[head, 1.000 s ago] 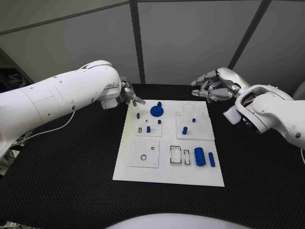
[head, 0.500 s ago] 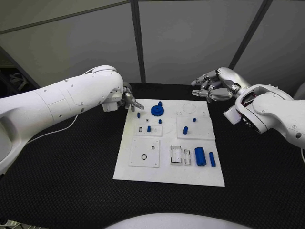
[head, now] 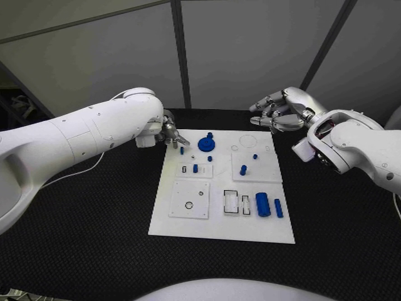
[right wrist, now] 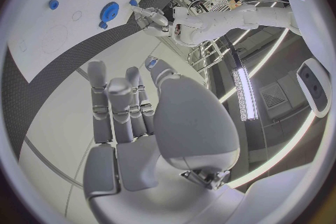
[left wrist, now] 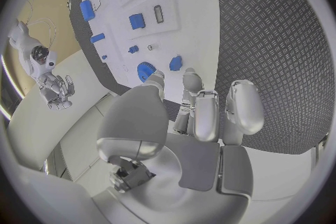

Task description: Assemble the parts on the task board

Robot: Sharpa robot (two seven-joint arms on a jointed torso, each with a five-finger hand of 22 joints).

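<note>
The white task board (head: pixel 220 221) lies in the middle of the black table. A blue toothed disc (head: pixel 207 147) with a knob stands near its far edge, and small blue pegs (head: pixel 195 168) stand around it. A blue cylinder (head: pixel 263 205) and a blue bar (head: pixel 278 209) lie at the board's right side. My left hand (head: pixel 171 134) hovers at the board's far left corner, fingers apart and holding nothing; its fingertips (left wrist: pixel 187 78) are close to the disc (left wrist: pixel 145 71) and a small blue peg (left wrist: pixel 175 63). My right hand (head: pixel 278 113) is raised beyond the far right corner, with nothing in it.
The board carries two raised white square plates (head: pixel 190 200) and rectangular slots (head: pixel 230 203). Black textured table (head: pixel 83 226) surrounds the board on all sides. Grey partition walls (head: pixel 237 50) stand behind the table.
My left arm has swung in, and its hand has dipped slightly toward the board's far left corner. My right hand has barely moved.
</note>
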